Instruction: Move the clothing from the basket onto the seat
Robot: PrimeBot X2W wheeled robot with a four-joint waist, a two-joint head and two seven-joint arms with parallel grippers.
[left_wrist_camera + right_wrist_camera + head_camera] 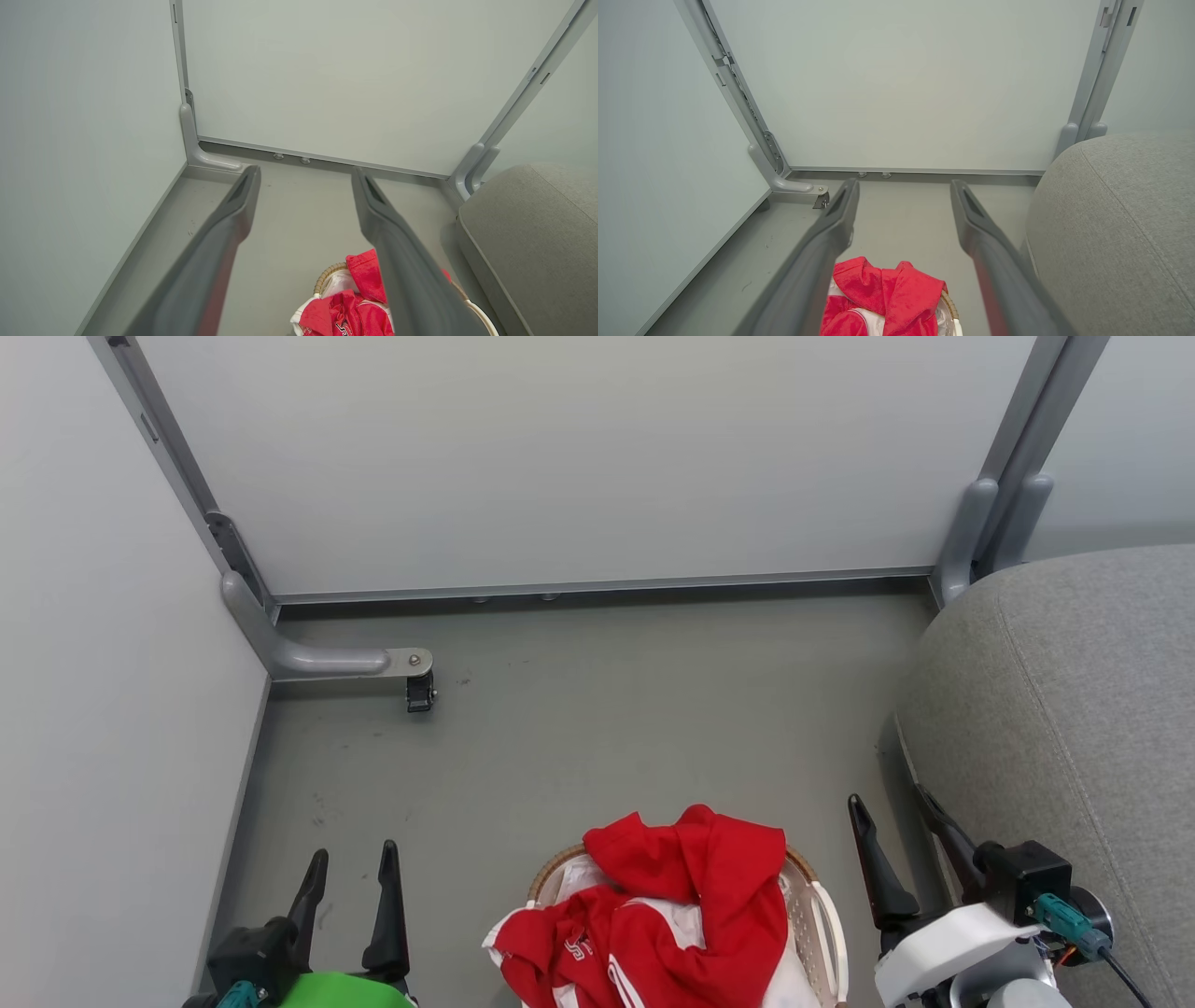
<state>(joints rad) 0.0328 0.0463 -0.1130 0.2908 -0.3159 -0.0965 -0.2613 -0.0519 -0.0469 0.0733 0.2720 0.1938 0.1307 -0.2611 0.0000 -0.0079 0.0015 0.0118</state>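
Observation:
Red clothing [691, 905] with white trim and lettering is heaped in the basket [822, 919] at the bottom centre of the head view, spilling over its left rim. The grey seat [1064, 728] rises at the right, beside the basket. My left gripper [355, 866] hangs open at the lower left, apart from the basket, with nothing between its fingers. My right gripper [892, 812] stands open between the basket and the seat, also empty. The left wrist view shows the clothing [350, 308] partly behind the right finger and the seat [532, 233] at the right. The right wrist view shows the clothing [887, 294] and seat [1115, 224].
Pale partition walls close the space at the back and left. A grey metal foot [317, 658] with a small caster [420, 691] juts onto the grey floor [607, 728] at the back left. Grey upright posts [990, 523] stand at the back right corner.

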